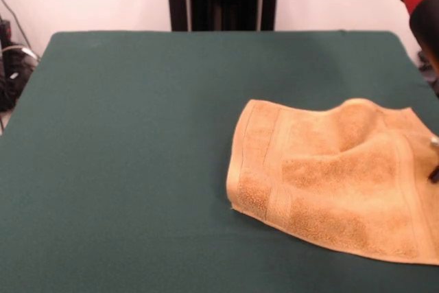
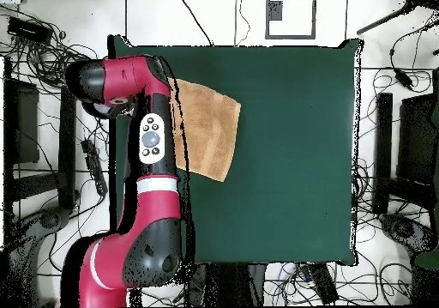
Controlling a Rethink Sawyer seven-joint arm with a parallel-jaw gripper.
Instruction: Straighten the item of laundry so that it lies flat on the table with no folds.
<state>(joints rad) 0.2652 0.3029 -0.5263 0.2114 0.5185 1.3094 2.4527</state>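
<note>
here we see the towel (image 1: 336, 176) rumpled on the green surface (image 1: 123, 156), the tool's (image 1: 435, 159) state unclear at its edge.

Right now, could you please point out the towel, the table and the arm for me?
towel (image 1: 329, 176), front view, its flatter middle.
table (image 1: 130, 142), front view, bare green cloth left of the towel.
arm (image 2: 151, 137), overhead view, the button panel on its upper link.
</note>
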